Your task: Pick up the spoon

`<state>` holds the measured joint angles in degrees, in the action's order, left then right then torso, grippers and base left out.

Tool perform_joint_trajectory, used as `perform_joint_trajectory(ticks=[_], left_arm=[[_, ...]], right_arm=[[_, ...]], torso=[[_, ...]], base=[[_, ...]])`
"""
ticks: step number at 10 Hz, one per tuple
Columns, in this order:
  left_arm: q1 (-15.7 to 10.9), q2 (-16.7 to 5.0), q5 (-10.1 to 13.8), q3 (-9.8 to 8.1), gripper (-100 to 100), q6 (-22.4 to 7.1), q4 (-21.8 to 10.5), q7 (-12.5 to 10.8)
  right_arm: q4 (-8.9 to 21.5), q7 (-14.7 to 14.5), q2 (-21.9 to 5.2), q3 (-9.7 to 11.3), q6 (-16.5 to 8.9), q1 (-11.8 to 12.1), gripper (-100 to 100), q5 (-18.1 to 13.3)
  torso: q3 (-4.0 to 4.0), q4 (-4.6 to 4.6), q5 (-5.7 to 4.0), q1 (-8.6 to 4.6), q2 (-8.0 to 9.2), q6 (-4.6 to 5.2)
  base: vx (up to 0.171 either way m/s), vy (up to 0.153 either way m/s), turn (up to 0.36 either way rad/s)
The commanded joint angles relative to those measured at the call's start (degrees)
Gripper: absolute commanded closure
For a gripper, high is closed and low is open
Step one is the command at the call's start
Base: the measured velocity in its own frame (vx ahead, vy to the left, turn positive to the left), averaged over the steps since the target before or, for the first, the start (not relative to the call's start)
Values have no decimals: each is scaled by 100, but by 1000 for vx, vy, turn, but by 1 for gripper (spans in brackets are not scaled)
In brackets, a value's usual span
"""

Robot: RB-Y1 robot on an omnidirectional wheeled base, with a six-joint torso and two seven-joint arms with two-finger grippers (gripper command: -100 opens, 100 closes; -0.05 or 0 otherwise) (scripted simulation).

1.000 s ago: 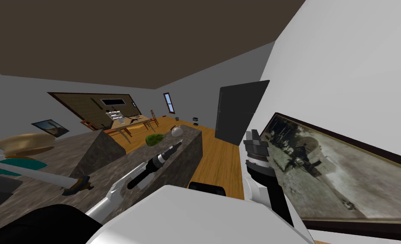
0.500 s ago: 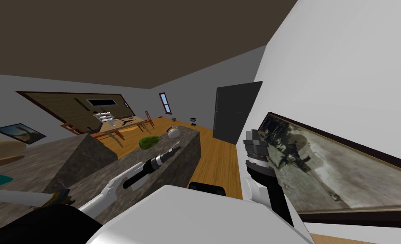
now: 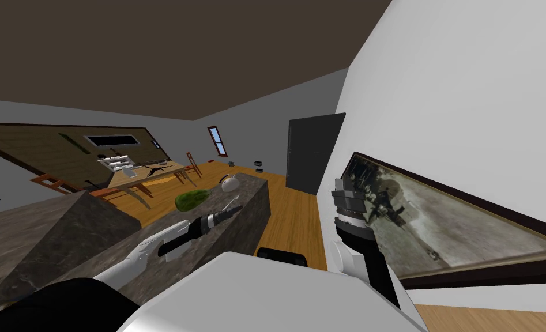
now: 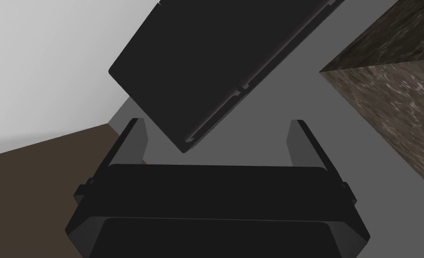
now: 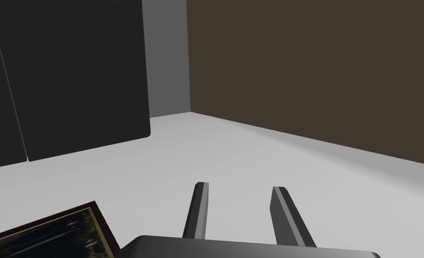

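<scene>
**Both empty: aim before closing**

Head: left gripper [image 3: 237,208] over counter [image 3: 253,183], just short of what may be the spoon [image 3: 229,202]. Left wrist: fingers [image 4: 134,139] wide apart, facing a door [image 4: 215,67]; tip down to the counter first. Right wrist: right gripper [image 5: 240,185] parted, idle.

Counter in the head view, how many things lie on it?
2: a green lump midway along and a white pot beyond it near the far end. The left arm may hide more.

Pale streak [image 3: 229,202] at left gripper [image 3: 238,210] tip: own finger or loose item, too small to tell. Framed picture [image 3: 450,225] beside right gripper [image 3: 342,182] runs off edge. Table clutter [image 3: 116,163] far beyond: unreadable.
</scene>
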<state>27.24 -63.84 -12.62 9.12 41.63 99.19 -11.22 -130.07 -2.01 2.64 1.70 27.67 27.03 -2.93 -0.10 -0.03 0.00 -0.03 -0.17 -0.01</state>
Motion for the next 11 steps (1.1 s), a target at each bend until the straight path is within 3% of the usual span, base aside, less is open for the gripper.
perform_joint_trajectory(ticks=[1, 4, 6, 7, 8, 9, 10, 11], left_arm=[[-18, -277, -38, 99, -100, 1, -123, -16], [-19, -778, -129, 405, -100, 76, -608, -92], [-19, -991, -129, 405, -100, 76, -608, -92], [-24, -1201, -171, 563, -100, 110, -848, -126], [-24, -1330, -171, 563, -100, 110, -848, -126], [-29, -1558, -211, 723, -100, 142, -1064, -158], [-29, -1655, -211, 723, -100, 142, -1083, -158], [-36, -1878, -248, 887, -100, 171, -1313, -187]], right_arm=[[0, 0, 0, 0, 0, 0, 0, 0], [0, 0, 0, 0, 0, 1, 0, 0], [0, 0, 0, -1, 0, 1, 0, 0], [0, 0, 0, -1, 0, 1, 0, 0], [0, 0, 0, 0, 0, 0, 0, 0], [0, 0, 0, -1, 0, 1, 0, 0], [0, 0, 0, 0, 0, 0, 0, 0], [0, 0, 0, -1, 0, 1, 0, 0]], torso=[[0, 0, 0, 0, 0, 0], [1, 0, 0, 0, 1, -3], [0, 0, -1, -1, 0, -4], [4, 2, -1, -1, 6, -5], [2, 1, -1, -4, 2, 0], [1, 1, -1, -3, 3, -4], [-1, 0, -1, -3, -2, -1], [-1, 0, -1, -3, -2, -4]], base=[[31, -9, -90], [38, -11, -153], [29, -6, -32], [36, -14, -161], [35, -9, -87], [47, -14, -149], [45, -9, -87], [50, -13, -152]])
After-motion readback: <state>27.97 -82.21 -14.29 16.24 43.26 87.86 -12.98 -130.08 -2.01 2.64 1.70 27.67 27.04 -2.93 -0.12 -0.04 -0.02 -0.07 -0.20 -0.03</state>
